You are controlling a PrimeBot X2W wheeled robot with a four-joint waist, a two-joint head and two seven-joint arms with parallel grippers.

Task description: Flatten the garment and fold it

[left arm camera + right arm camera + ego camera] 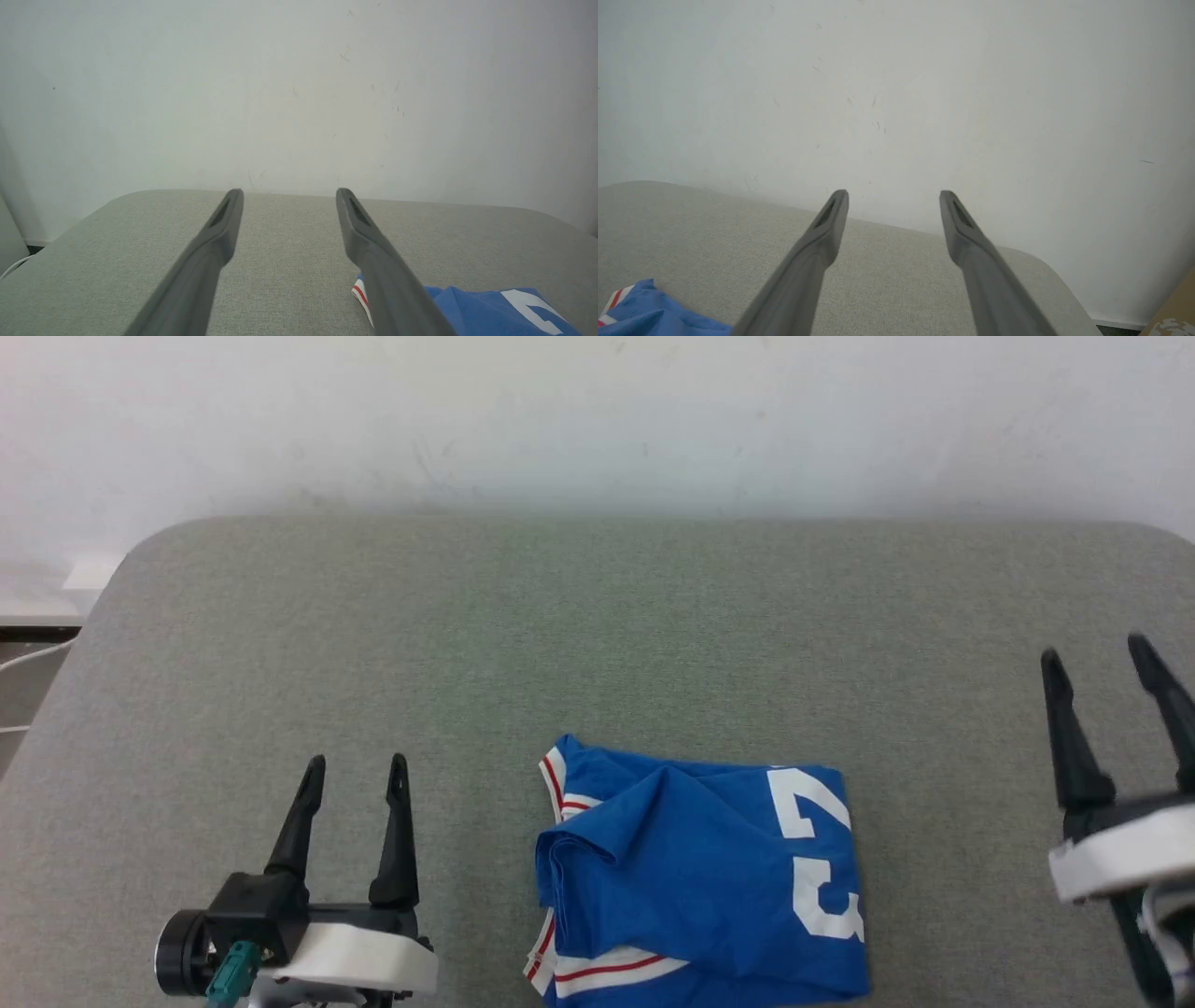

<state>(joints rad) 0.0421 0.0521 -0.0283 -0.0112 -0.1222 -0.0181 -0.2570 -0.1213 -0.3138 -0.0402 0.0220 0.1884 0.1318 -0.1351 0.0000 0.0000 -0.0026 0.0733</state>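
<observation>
The garment lies folded on the grey worktop — left gripper and right gripper spread wide, holding nothing.

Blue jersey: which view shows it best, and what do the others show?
Head view: the blue jersey lies folded, nearly whole, with nothing covering it. Left wrist view catches one corner; right wrist view, a small blue edge.

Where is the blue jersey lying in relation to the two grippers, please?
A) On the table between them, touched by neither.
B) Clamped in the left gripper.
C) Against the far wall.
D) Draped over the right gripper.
A: the garment rests on the grey table, with the open left gripper on one side and the open right gripper on the other, both apart from it.
</observation>
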